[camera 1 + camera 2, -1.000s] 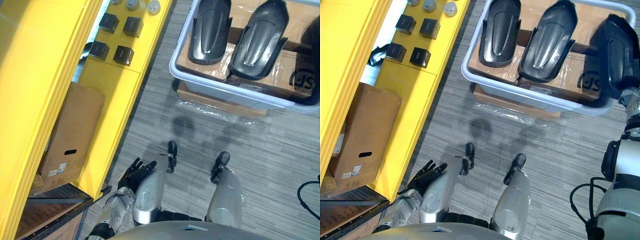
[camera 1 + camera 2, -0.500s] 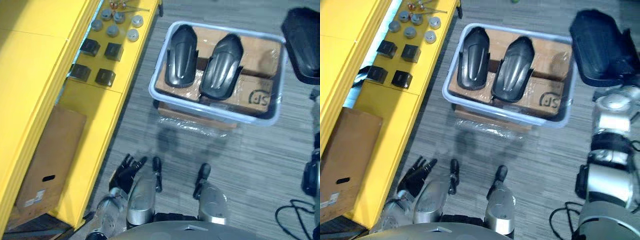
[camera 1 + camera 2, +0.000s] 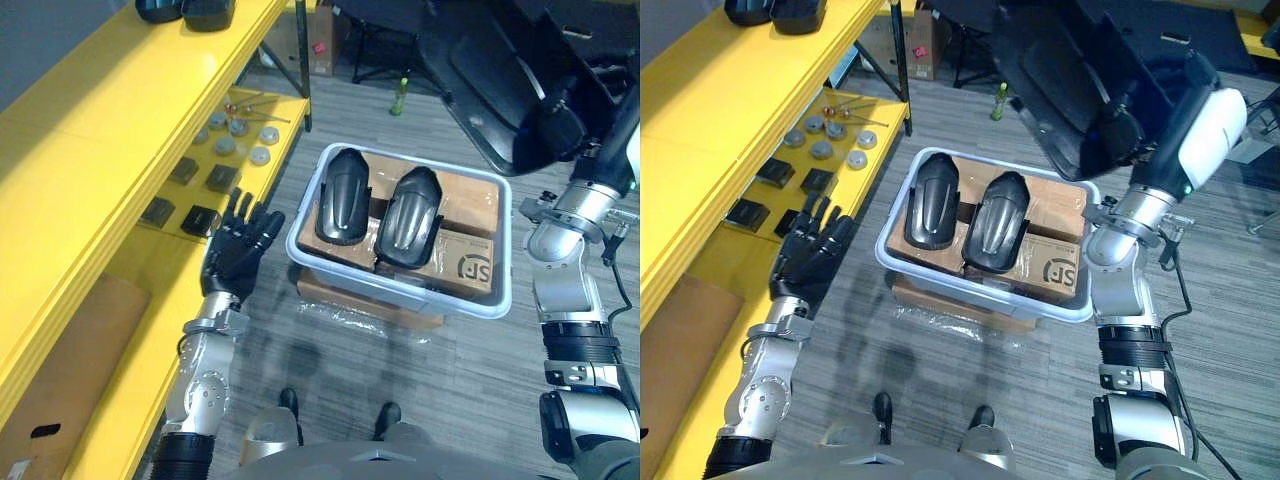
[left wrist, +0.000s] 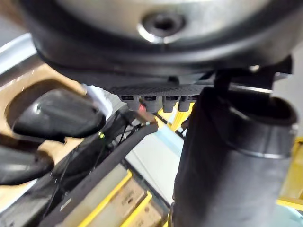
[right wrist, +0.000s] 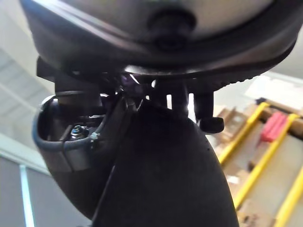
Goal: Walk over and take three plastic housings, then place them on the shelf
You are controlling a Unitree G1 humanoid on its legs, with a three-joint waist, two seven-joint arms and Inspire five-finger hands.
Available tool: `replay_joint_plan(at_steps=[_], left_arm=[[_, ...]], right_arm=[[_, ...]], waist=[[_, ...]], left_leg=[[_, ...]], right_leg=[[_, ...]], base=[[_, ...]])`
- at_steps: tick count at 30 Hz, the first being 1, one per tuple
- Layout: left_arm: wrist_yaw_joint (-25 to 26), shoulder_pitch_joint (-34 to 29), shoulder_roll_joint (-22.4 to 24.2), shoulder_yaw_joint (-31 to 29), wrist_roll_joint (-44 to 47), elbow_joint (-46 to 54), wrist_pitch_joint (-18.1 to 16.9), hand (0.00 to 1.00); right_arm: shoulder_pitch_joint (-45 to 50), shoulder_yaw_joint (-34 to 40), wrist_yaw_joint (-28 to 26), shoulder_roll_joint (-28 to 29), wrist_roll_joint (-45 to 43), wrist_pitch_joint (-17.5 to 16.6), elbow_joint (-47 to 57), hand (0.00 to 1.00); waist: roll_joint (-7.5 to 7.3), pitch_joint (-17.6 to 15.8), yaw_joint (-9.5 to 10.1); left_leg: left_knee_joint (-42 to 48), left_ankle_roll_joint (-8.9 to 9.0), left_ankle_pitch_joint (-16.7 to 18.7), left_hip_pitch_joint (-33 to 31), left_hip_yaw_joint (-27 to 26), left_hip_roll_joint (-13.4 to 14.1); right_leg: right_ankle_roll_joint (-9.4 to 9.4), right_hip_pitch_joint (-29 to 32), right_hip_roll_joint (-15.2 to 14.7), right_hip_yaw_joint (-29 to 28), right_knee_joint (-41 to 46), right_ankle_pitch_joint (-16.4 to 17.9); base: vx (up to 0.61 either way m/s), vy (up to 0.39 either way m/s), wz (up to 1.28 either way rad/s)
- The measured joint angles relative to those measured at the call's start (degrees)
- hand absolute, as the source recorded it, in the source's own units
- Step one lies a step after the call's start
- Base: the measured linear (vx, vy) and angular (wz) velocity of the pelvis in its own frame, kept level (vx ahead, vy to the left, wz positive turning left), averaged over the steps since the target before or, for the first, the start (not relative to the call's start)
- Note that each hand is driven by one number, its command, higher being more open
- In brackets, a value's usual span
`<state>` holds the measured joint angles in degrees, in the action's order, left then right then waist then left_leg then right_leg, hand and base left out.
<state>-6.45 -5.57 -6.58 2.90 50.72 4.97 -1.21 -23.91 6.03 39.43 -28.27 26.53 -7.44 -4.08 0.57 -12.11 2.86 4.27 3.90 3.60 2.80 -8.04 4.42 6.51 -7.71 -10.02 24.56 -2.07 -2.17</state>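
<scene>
Holding: right hand (image 3: 1118, 132) is clamping a large black curved plastic housing (image 3: 1060, 70), raised high over the bin.
Left hand (image 3: 808, 250): hovering with fingers spread apart, holding nothing, beside the yellow metal shelf (image 3: 730, 95).
Waiting: two black plastic housings (image 3: 925, 205) are lying in the pale grey plastic bin (image 3: 980, 302).
Progress: nothing is being shelved yet; dark shapes (image 3: 772, 10) on top are possibly housings.

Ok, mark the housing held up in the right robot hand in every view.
Left eye view: lifted housing at upper right, above the grey bin.
Right eye view: top centre, above the same bin.
Left wrist view: cannot pick it out for sure.
Right wrist view: the dark bulk across the lower part.
Shared landmark: the grey bin, in both eye views.
</scene>
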Motion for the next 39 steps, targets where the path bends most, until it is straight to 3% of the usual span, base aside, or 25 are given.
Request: replay_joint_plan(at_steps=[4, 7, 14, 21, 25, 33, 34, 39], left_arm=[[0.0, 2.4, 0.0, 6.1, 6.1, -0.2, 3.9, 1.0], [0.0, 4.2, 0.2, 7.6, 10.0, -0.7, 4.0, 1.0], [-3.5, 6.2, 0.0, 8.5, 19.4, -5.8, 3.9, 1.0], [-9.2, 8.2, -0.1, 10.7, 21.3, -5.3, 2.2, 1.0], [-9.2, 8.5, 0.0, 10.8, 23.0, -5.0, 1.9, 1.0], [-9.4, 8.5, 0.0, 10.9, 25.3, -4.8, 1.4, 1.0], [-9.1, 8.5, 0.0, 11.2, 25.1, -4.7, 1.3, 0.0], [-3.9, 8.5, 0.0, 12.3, 22.8, -2.2, 0.0, 0.0]], right_arm=[[0.0, -6.3, -0.2, 2.3, 4.1, -6.2, 3.3, 0.0], [0.4, -10.2, -1.6, 4.4, 4.8, -8.8, 3.3, 0.0], [2.1, -15.1, -4.1, 6.9, 4.7, -9.8, 3.2, 0.0], [5.4, -19.5, -4.5, 9.5, 5.3, -11.4, -0.9, 0.0], [5.7, -20.3, -5.3, 10.6, 6.4, -13.2, -1.8, 0.0], [6.7, -23.0, -6.3, 11.4, 6.1, -13.3, -1.9, 0.0], [7.3, -23.5, -6.2, 11.8, 5.7, -13.3, -1.9, 0.0], [7.9, -24.8, -5.3, 12.9, 3.7, -13.3, -2.0, 0.0]], waist=[[-0.64, 1.8, -0.07], [-1.35, 2.4, -0.33], [-1.79, 3.8, -0.31], [-2.67, 5.5, -1.11], [-2.74, 6.3, -1.65], [-2.9, 7.7, -1.55], [-2.98, 8.1, -1.55], [-3.38, 8.4, -1.53]], left_leg=[[-1.2, 0.05, 0.0, 1.6, -1.2, 0.1], [-1.6, 0.1, -0.1, 1.7, -1.4, 0.0], [-2.7, -0.48, -1.3, 1.6, -1.7, -1.2], [-3.9, -1.04, -2.5, 1.5, -1.7, -2.1], [-4.5, -1.14, -2.9, 1.6, -1.7, -2.2], [-4.7, -1.21, -3.1, 1.6, -1.5, -2.3], [-4.7, -1.21, -3.1, 1.6, -1.4, -2.4], [-4.8, -1.32, -3.2, 1.7, -1.4, -2.6]], right_leg=[[0.01, -0.4, 0.1, -1.1, -0.1, 0.0], [0.19, -0.3, 0.1, -1.2, -0.3, -0.2], [0.27, 0.0, -0.4, -1.2, -1.2, -1.5], [0.22, 0.5, -1.2, -1.1, -1.2, -2.0], [0.19, 0.7, -1.2, -1.1, -1.2, -2.0], [0.03, 0.6, -1.3, -0.7, -1.2, -2.1], [0.03, 0.6, -1.3, -0.6, -1.2, -2.1], [0.03, 0.6, -1.6, -0.6, -1.2, -2.1]], base=[[-0.02, 0.017, -0.13], [-0.06, 0.013, -0.06], [-0.08, 0.017, -0.01], [-0.04, 0.031, 0.02], [-0.02, 0.006, -0.01], [0.0, 0.001, 0.0], [0.0, 0.0, 0.0], [0.0, 0.0, 0.0]])
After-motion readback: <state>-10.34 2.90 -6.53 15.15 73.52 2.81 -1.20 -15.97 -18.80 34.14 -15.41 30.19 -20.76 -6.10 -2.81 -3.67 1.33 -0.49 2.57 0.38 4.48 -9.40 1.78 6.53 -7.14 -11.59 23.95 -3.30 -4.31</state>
